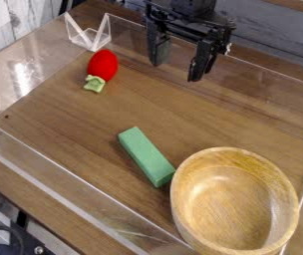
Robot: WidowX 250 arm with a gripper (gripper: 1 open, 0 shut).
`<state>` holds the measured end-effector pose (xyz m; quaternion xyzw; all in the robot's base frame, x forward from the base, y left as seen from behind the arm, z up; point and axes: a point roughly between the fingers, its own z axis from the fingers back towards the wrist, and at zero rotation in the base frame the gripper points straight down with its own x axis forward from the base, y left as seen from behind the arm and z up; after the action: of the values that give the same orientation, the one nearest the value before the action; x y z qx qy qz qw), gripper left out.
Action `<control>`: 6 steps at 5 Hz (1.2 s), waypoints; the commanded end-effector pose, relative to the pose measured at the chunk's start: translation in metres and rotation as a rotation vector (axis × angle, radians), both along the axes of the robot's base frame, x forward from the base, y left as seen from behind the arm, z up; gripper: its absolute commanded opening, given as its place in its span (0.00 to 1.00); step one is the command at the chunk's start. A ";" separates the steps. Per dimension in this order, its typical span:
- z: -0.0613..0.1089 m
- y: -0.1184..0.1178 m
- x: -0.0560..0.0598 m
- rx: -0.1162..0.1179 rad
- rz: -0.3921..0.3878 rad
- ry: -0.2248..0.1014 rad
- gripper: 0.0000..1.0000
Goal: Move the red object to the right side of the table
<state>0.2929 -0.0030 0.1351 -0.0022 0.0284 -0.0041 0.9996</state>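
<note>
Hand [177, 62] open above table [75, 120], right of red object [101, 68]

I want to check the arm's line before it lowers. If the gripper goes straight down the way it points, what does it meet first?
Most likely bare table. The open gripper points straight down, with the red object off to its left in the picture; depth from one view is uncertain.
</note>
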 end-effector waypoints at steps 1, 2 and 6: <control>-0.006 0.013 0.003 0.003 -0.071 0.007 1.00; -0.006 0.042 0.007 0.010 -0.114 -0.015 1.00; -0.023 0.162 0.026 0.012 0.088 -0.122 1.00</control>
<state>0.3111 0.1528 0.0909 -0.0120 0.0003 0.0370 0.9992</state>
